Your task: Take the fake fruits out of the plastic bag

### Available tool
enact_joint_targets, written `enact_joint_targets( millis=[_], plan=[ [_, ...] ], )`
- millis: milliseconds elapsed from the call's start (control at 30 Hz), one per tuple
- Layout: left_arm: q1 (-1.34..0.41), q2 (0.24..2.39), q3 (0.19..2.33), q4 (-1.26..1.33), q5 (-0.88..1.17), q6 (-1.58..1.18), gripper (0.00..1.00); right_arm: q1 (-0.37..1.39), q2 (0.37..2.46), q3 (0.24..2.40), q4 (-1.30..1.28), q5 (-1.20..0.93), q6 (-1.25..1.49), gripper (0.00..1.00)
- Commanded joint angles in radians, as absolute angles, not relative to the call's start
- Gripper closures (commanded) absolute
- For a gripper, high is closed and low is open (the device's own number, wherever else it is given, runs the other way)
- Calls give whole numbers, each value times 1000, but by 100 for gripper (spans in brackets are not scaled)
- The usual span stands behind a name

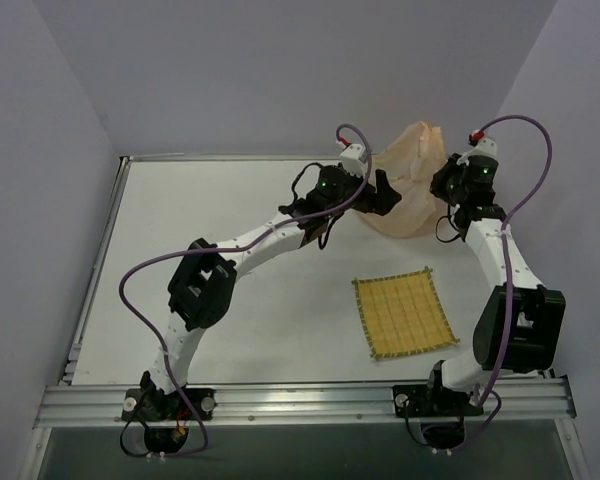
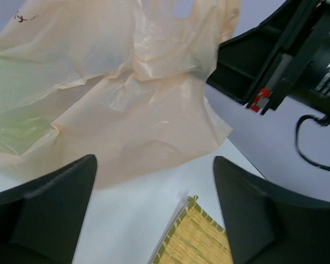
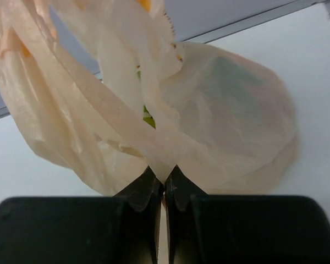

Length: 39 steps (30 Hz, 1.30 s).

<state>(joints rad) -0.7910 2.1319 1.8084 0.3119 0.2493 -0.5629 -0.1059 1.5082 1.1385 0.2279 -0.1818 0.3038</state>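
The plastic bag (image 1: 412,165), thin pale peach film, sits crumpled at the far right of the table between both arms. My right gripper (image 3: 165,177) is shut on a fold of the plastic bag (image 3: 220,115), and the film rises bunched above its fingertips. The fake fruits are inside the bag. They show only as a green sliver (image 3: 148,117) through a gap and a pale green patch (image 2: 14,129) behind the film. My left gripper (image 2: 154,203) is open just short of the plastic bag's (image 2: 132,104) lower edge, holding nothing. From above, the left gripper (image 1: 383,192) is at the bag's left side and the right gripper (image 1: 448,186) at its right.
A square yellow woven mat (image 1: 404,313) lies flat on the white table in front of the bag, and its corner (image 2: 201,239) shows between my left fingers. The right arm's black body (image 2: 280,60) fills the upper right of the left wrist view. Walls close in behind and to the right.
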Motion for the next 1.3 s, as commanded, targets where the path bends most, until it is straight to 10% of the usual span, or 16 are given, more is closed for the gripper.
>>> enact_joint_targets(
  millis=[0,433,600,667,733,1267],
  plan=[
    [-804,2098,1913,305,262,-560,11,-106,1456,1033,402,-372,386,100],
    [-813,2374,2370,72,171,-534,0,-107,1321,801,509,-430,449,100],
    [-813,2523,2613,8,163,-522,43,-115,1296,788,492,-393,443,100],
    [-813,2542,2638,2,157,-514,80,-118,1293,792,486,-368,445,100],
    [-808,2475,2548,-17,121,-494,97,-123,1287,798,466,-286,443,100],
    [-741,1956,1534,225,-189,-429,98,-258,1698,1098,396,21,480,100]
  ],
)
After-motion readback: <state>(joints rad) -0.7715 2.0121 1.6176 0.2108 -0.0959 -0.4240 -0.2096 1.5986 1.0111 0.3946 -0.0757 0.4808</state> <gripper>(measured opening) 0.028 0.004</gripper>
